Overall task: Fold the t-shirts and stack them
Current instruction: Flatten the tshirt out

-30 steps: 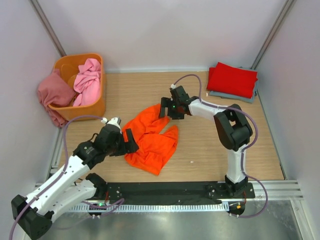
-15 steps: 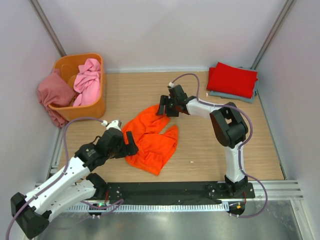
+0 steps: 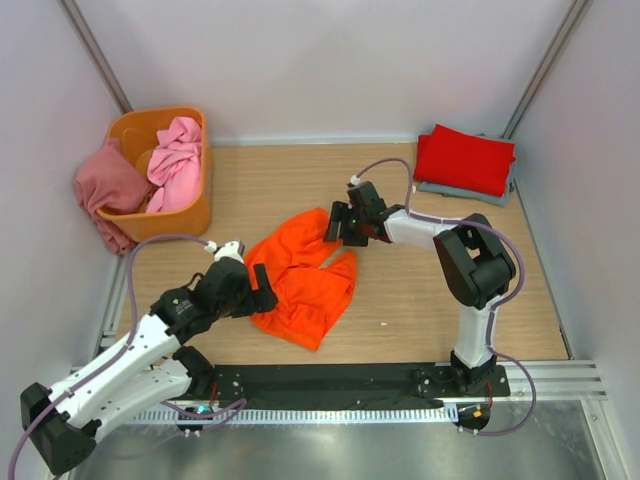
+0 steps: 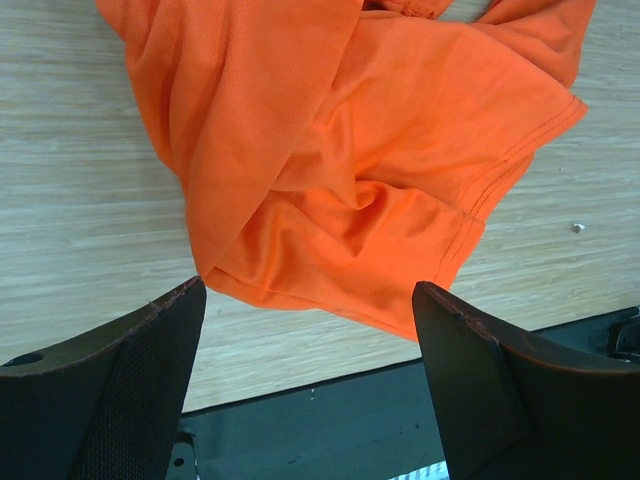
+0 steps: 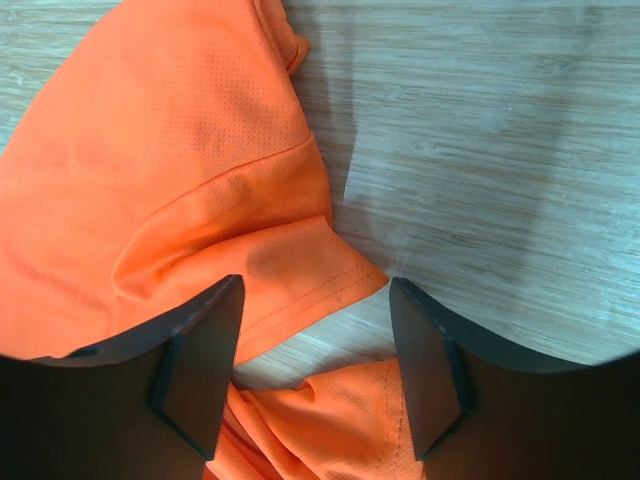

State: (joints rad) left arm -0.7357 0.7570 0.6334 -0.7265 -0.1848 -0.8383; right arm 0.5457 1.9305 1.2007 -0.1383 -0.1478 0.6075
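1. The orange shirt [image 3: 300, 285] lies crumpled in the middle of the bench [image 3: 420, 290].
2. The left pincer [image 4: 310, 290] is spread wide at the shirt's near-left edge and holds nothing.
3. The right pincer [image 5: 315, 282] is spread, with a hemmed corner lying between its fingers, unpinched.
4. At the back right, a folded red shirt [image 3: 465, 158] rests on a grey-blue shirt [image 3: 440, 190].

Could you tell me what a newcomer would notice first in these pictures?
The bright orange t-shirt lies crumpled mid-table, with the left gripper and right gripper open at its opposite edges. At the far left, an orange tub overflows with a light pink shirt and a dusty rose shirt; in the far right corner a folded red shirt sits on a grey-blue one.
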